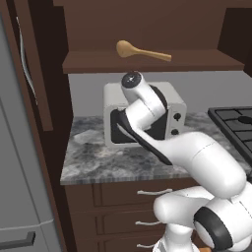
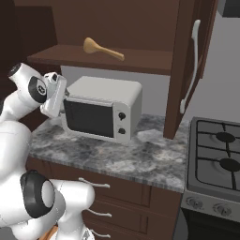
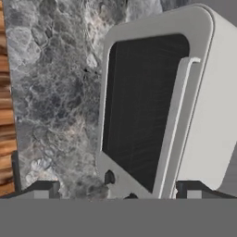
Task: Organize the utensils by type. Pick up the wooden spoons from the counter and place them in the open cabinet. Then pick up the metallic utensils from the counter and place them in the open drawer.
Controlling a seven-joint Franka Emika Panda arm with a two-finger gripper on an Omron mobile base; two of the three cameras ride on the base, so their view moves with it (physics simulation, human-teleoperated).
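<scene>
Pincer (image 3: 115,190): jaws spread wide, nothing between them; dark fingertips (image 3: 44,189) low in the hand view, pointing at the microwave front.
Pincer position: raised over the counter, just in front of the microwave door, left of the door in the right base view.
Microwave (image 2: 105,112): white box with dark glass door and two round knobs at its right side; stands on the counter under the cabinet shelf; tilted on its side in the hand view.
Writing: none readable on the microwave, the knobs or the arm.
Counter (image 1: 98,162): grey-and-white marbled stone over dark brown drawers with pale handles.
Wooden spoon (image 1: 140,51): one orange-tan spoon lying on the shelf of the open cabinet, bowl to the left, handle to the right.
Open cabinet (image 2: 108,58): dark brown, above the microwave; door swung out at the right in the right base view.
Stovetop (image 2: 218,159): black gas burners, right of the counter.
Refrigerator (image 1: 19,187): grey, at the left edge of the left base view.
</scene>
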